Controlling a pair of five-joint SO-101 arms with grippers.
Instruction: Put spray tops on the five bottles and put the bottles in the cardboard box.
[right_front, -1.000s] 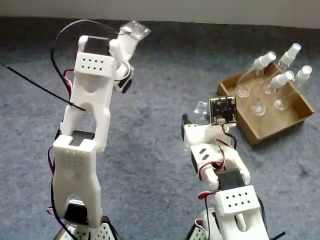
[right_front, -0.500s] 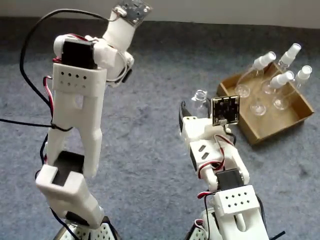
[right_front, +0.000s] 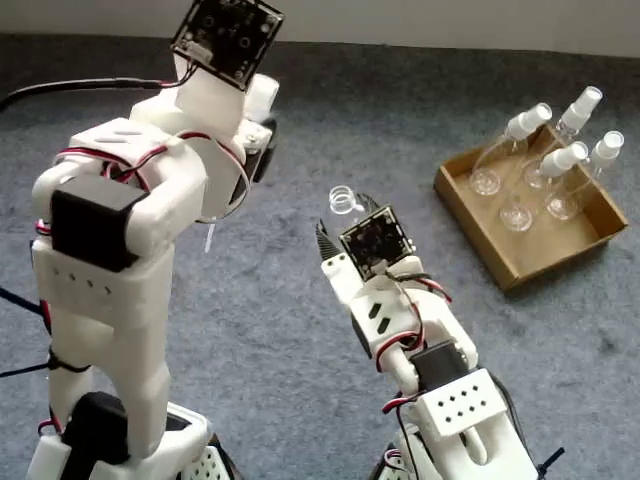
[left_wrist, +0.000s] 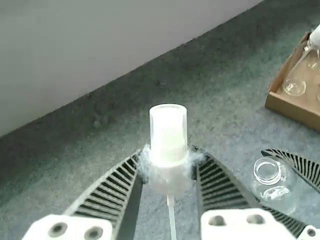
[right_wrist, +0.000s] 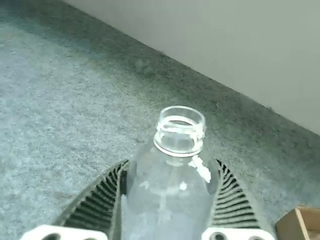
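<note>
While fingers (right_wrist: 100, 200) clamp it, bottle (right_wrist: 172, 192) stands neck-up

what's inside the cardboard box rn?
Four clear bottles, spray tops on, stand in the box, tops sticking out over its far wall. The floor beneath them is partly covered.

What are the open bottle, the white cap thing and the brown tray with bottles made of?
The bottle looks clear and glossy, the carpet showing through it: glass or hard plastic, cannot tell which. The spray top is smooth, white, faintly translucent: probably moulded plastic. The box is matte brown with thin flat walls: cardboard.
</note>
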